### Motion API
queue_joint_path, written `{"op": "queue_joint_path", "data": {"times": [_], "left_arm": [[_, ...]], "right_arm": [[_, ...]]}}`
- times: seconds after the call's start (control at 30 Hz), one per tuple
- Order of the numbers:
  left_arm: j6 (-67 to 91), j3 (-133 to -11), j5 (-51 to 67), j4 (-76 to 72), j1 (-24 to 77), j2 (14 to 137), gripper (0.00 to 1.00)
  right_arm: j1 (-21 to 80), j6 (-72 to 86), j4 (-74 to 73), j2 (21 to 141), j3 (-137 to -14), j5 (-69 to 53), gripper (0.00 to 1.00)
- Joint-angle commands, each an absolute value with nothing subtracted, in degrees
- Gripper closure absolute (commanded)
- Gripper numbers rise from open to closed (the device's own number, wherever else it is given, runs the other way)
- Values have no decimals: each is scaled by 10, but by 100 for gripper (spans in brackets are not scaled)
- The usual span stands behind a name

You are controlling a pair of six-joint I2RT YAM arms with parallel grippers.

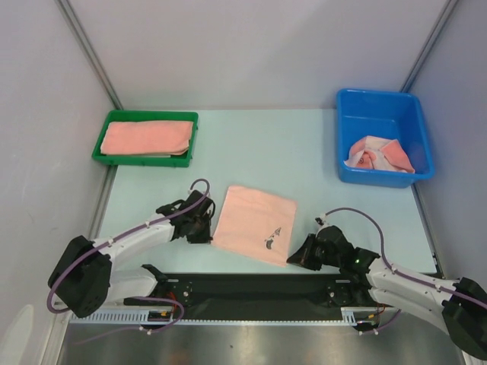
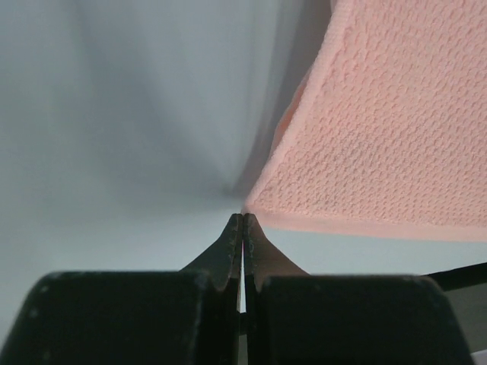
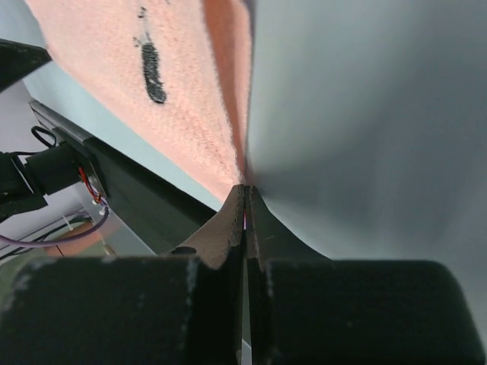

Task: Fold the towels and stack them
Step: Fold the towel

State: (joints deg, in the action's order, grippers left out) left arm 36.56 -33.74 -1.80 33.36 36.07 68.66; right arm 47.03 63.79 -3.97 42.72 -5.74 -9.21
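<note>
A peach towel with a small dark motif (image 1: 255, 223) lies spread in the middle of the table. My left gripper (image 1: 211, 228) is at its near left corner, jaws shut on that corner; in the left wrist view the towel (image 2: 380, 137) meets the closed tips (image 2: 243, 217). My right gripper (image 1: 293, 258) is at the near right corner, jaws shut on the towel's edge (image 3: 175, 91) at the tips (image 3: 245, 188), with the motif (image 3: 152, 65) close by. A folded peach towel (image 1: 146, 137) lies in the green tray (image 1: 144, 115). Crumpled pink and white towels (image 1: 378, 154) lie in the blue bin (image 1: 380, 95).
The green tray stands at the back left and the blue bin at the back right. Grey walls close in the table on three sides. A black base strip (image 1: 251, 289) runs along the near edge between the arm mounts.
</note>
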Motion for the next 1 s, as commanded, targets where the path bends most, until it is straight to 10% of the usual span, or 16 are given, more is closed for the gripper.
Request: {"op": "queue_joint_path", "data": {"times": [0.0,0.17,0.3,0.47,0.97], "left_arm": [[377,-331,-40,317,364,698,99],[380,-328,-37,312,366,714,100],[369,-376,-52,353,366,716,63],[296,-493,-103,387,353,751,51],[221,-587,200,185,412,861,60]], "right_arm": [[478,651,29,446,-39,-99,100],[484,645,26,461,-47,-88,89],[484,628,-60,432,-88,-66,64],[480,585,-210,395,-171,19,52],[234,445,-71,685,-344,-47,65]]}}
